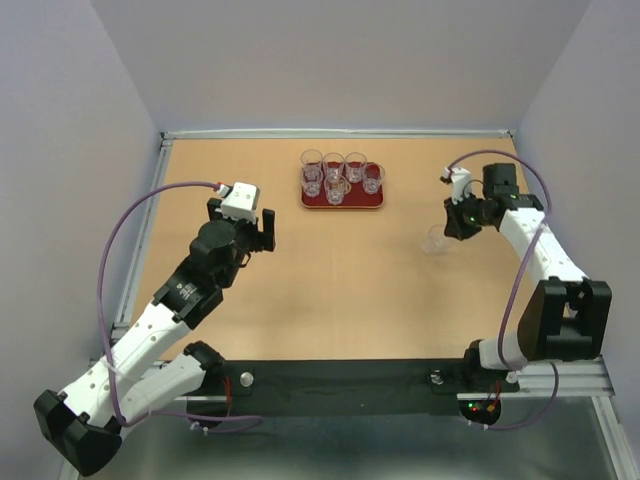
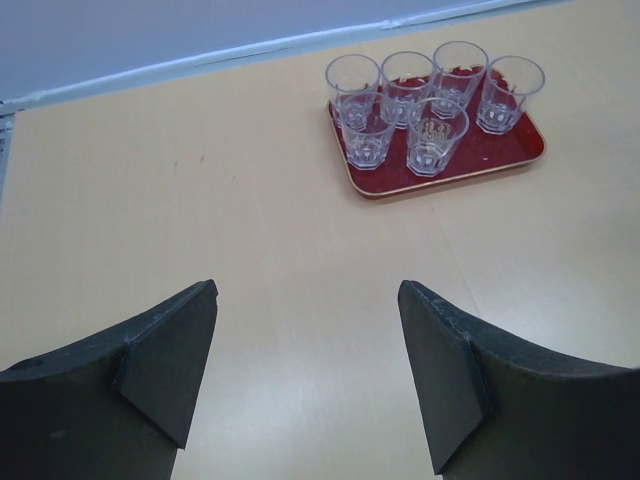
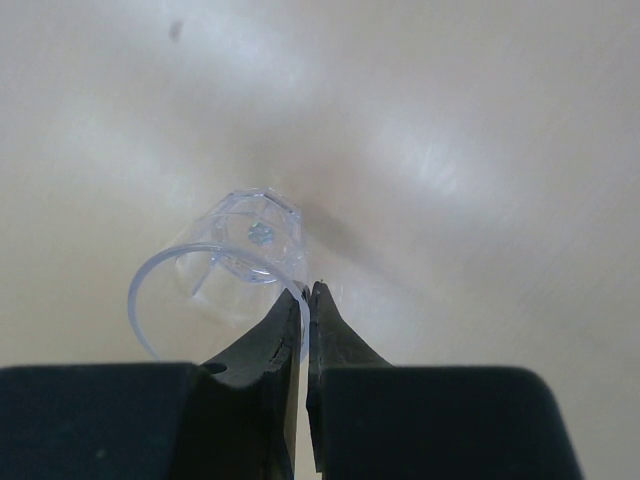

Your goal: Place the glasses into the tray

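Observation:
The dark-red tray (image 1: 372, 201) lies at the far middle of the table and holds several clear glasses (image 1: 334, 168) standing upright; it also shows in the left wrist view (image 2: 500, 150) with the glasses (image 2: 432, 132). My right gripper (image 1: 456, 226) is right of the tray, shut on the rim of one more clear glass (image 1: 436, 240). In the right wrist view the gripper (image 3: 308, 290) pinches the glass (image 3: 235, 265) wall, one finger inside and one outside. My left gripper (image 1: 266, 230) is open and empty over bare table left of the tray, as the left wrist view (image 2: 305, 290) shows.
The tan tabletop (image 1: 330, 280) is bounded by a metal rail (image 1: 340, 132) at the back and grey walls on both sides. A black strip (image 1: 340, 378) with the arm bases runs along the near edge.

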### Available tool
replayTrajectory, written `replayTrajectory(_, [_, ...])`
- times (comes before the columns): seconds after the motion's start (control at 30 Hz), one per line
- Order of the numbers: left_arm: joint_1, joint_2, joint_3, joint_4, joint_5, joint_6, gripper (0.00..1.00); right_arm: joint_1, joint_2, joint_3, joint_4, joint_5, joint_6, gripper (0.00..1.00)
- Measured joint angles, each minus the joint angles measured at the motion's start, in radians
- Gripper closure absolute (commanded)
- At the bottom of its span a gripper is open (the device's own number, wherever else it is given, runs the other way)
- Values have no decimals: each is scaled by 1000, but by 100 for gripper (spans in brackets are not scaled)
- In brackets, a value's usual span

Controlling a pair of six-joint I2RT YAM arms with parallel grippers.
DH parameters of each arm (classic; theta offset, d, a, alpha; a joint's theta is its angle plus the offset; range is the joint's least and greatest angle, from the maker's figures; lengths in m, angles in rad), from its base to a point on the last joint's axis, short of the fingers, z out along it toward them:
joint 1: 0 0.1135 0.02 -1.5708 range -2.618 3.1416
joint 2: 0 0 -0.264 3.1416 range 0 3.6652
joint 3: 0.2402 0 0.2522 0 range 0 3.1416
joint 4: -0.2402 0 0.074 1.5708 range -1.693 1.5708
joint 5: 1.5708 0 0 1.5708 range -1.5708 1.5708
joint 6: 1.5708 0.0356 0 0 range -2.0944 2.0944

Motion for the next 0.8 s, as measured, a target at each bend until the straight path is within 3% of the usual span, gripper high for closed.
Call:
replayTrajectory(0.33, [2, -1, -8, 16, -49, 9, 15, 335, 362, 362, 150, 142, 144, 99])
replayTrajectory(0.8, [12, -1, -21, 22, -76, 19, 15, 449, 670, 666, 209, 299, 248, 100])
